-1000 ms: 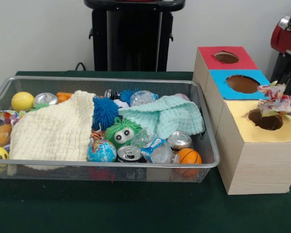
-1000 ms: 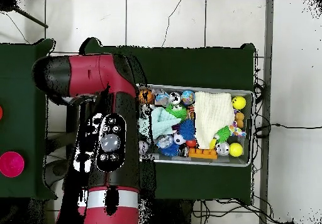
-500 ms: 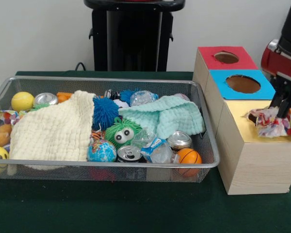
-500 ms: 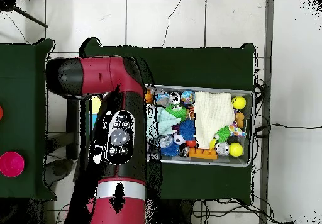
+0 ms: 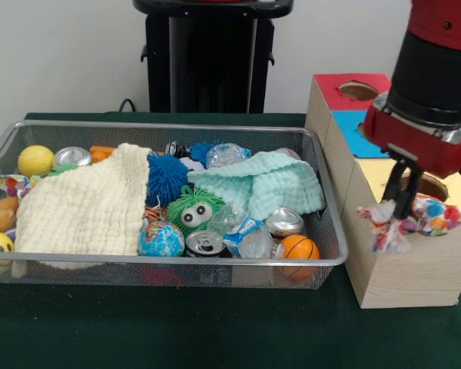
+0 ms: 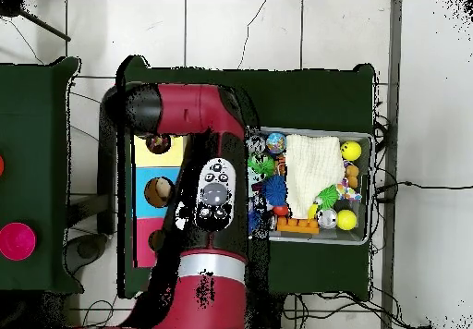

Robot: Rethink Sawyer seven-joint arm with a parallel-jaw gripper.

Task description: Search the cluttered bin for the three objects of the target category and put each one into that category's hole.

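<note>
You've got the gripper (image 5: 403,201) clamped on a multicoloured rag (image 5: 415,219), w/ the cloth hanging off both sides of the black fingers, just in front of the round hole (image 5: 429,187) in the yellow-topped part of the wooden box (image 5: 403,265) and not inside it. Only the front view shows this; from overhead the red arm (image 6: 208,205) covers the gripper and rag completely, so you can't check the grip there. What the overhead view does give you is all three holes in the box top, yellow, blue and red, w/ the arm stretched over the strip between box and bin. Left of the gripper in the front view sits the wire bin (image 5: 31,131), holding a cream knitted cloth (image 5: 84,204), a mint cloth (image 5: 265,184), a blue spiky ball (image 5: 167,177), a green fuzzy toy w/ eyes (image 5: 192,211), a globe ball (image 5: 161,240), a small basketball (image 5: 300,247), cans and yellow balls. No readable labels or writing anywhere. Box and bin rest on a dark green table (image 5: 215,330); overhead view shows pale floor tiles (image 6: 277,30) w/ cables round it, front view a white wall behind.
</note>
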